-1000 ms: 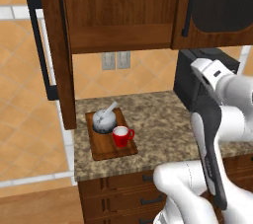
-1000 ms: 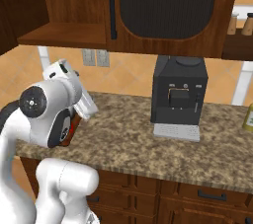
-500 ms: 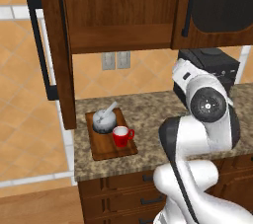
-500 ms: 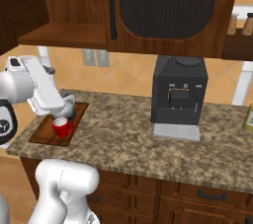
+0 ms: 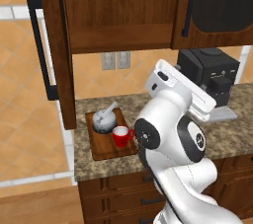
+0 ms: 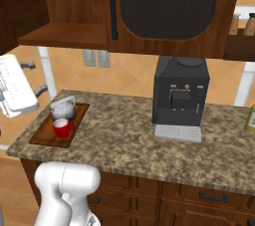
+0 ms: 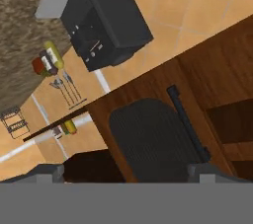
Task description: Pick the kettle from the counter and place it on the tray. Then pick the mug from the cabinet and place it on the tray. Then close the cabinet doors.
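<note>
The silvery kettle (image 5: 105,119) and the red mug (image 5: 121,135) both stand on the dark wooden tray (image 5: 99,150) at the left end of the granite counter (image 6: 124,125). Kettle (image 6: 63,108), mug (image 6: 62,128) and tray (image 6: 42,135) also appear in the right base view. My gripper (image 6: 36,76) hangs open and empty, up and left of the tray, its fingertips (image 7: 49,171) wide apart. The hand view looks up at the right cabinet door (image 7: 148,139). The cabinet (image 6: 64,33) shows its bare shelf. Its left door (image 5: 54,55) is swung out; the right door (image 6: 169,6) looks shut.
A big black coffee machine (image 6: 179,90) stands mid-counter to the right of the tray. Wall outlets (image 6: 97,58) sit behind the tray. A yellowish bottle (image 6: 250,115) is at the far right edge, with spice jars (image 6: 244,23) above. Dark drawers (image 6: 209,197) run under the counter.
The arm has swung round; the open hand has drawn back and to the left, and turned toward the cabinet. Kettle and mug stay put on the tray.
</note>
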Available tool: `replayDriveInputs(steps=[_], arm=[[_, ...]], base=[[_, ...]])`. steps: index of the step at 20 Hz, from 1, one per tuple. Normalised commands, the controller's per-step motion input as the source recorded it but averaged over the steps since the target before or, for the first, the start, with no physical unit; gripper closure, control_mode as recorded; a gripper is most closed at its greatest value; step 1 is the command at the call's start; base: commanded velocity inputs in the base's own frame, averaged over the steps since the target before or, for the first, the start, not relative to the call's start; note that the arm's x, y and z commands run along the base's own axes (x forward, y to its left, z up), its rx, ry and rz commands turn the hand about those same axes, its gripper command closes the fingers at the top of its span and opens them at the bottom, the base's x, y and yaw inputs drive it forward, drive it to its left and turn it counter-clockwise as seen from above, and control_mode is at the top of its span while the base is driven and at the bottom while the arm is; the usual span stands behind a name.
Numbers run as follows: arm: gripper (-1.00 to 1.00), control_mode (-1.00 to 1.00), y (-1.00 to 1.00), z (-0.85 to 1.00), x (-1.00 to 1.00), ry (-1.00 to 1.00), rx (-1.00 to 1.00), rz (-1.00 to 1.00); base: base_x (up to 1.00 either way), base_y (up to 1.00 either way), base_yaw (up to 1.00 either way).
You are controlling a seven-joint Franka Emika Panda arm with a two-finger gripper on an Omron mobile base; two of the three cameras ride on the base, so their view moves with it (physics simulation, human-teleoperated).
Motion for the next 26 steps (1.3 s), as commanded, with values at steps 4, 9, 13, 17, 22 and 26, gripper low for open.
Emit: replayDriveInputs(steps=[4,9,13,17,22,26], arm=[[-1.0,-1.0,-0.03,-0.17,0.0,-0.36,-0.22,-0.03],[-1.0,-1.0,0.26,-0.12,-0.23,-0.16,-0.16,-0.11],[-1.0,-1.0,0.25,-0.22,-0.31,0.0,-0.05,-0.13],[-1.0,-1.0,0.13,-0.21,-0.35,0.0,0.0,-0.16],[-1.0,-1.0,0.2,-0.22,-0.36,0.0,0.0,-0.17],[-1.0,-1.0,0.37,-0.12,-0.18,0.0,-0.03,-0.09]], base=[[0.0,0.0,0.0],[0.0,0.0,0.0],[0.0,0.0,0.0],[0.0,0.0,0.0],[0.0,0.0,0.0],[0.0,0.0,0.0]])
